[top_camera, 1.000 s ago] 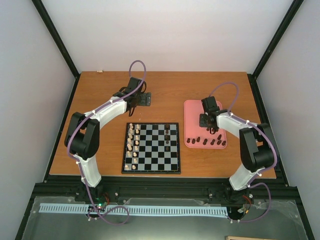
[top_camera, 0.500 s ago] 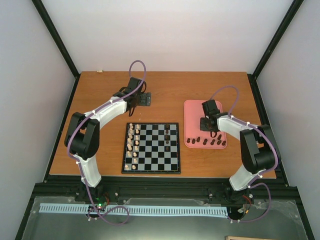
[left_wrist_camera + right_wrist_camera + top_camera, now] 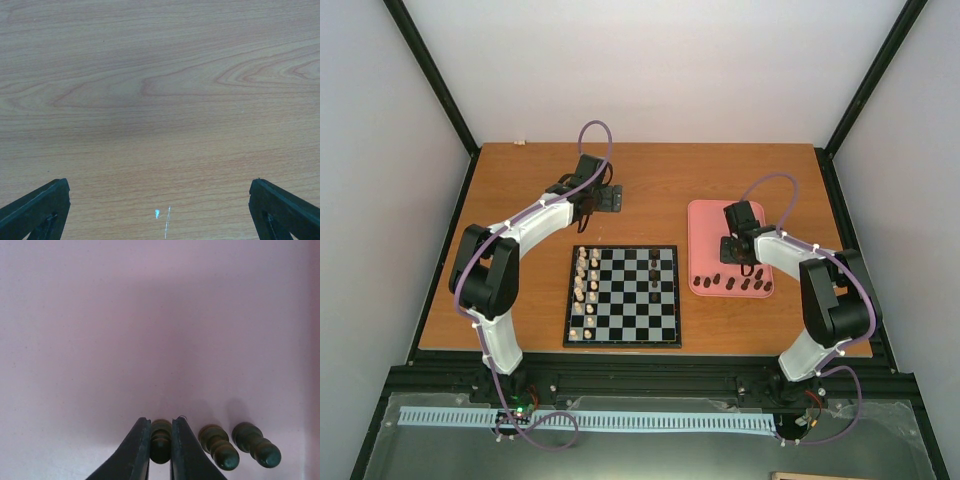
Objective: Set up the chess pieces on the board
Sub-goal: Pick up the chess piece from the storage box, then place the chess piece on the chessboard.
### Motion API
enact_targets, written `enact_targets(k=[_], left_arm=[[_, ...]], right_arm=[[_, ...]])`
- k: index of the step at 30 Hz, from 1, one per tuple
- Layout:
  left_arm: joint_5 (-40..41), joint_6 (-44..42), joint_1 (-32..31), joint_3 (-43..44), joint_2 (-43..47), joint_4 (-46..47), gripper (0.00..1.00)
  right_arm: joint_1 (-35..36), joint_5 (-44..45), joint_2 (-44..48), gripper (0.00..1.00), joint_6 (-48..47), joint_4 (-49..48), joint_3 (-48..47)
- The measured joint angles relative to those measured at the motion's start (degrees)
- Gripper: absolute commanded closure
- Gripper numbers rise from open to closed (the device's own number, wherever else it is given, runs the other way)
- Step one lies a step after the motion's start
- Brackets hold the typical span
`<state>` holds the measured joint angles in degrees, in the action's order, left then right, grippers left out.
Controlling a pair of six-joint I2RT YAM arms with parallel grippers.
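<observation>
Your right gripper (image 3: 160,426) is clenched on one tiny dark brown chess piece (image 3: 161,444) in the pink rounded tray (image 3: 705,225), and the black-framed checkered board (image 3: 630,310) lies to its left, well apart.

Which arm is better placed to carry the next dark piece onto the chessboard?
The right. The right gripper is over the pink tray, shut on a dark chess piece. The left gripper hangs open above bare table beyond the board.
</observation>
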<state>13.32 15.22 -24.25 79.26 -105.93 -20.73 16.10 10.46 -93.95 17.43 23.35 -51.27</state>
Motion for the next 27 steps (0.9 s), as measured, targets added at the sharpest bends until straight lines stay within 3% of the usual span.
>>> enact_targets(k=[9, 15, 27], left_arm=[[-0.1, 0.0, 0.0, 0.0, 0.0, 0.0, 0.0], [-0.1, 0.0, 0.0, 0.0, 0.0, 0.0, 0.0], [-0.1, 0.0, 0.0, 0.0, 0.0, -0.1, 0.0]], right_arm=[[0.1, -0.3, 0.9, 0.95, 0.2, 0.3, 0.0], [2.7, -1.5, 10.2, 0.95, 0.2, 1.8, -0.5], [29.0, -0.5, 19.7, 0.95, 3.4, 9.6, -4.8]])
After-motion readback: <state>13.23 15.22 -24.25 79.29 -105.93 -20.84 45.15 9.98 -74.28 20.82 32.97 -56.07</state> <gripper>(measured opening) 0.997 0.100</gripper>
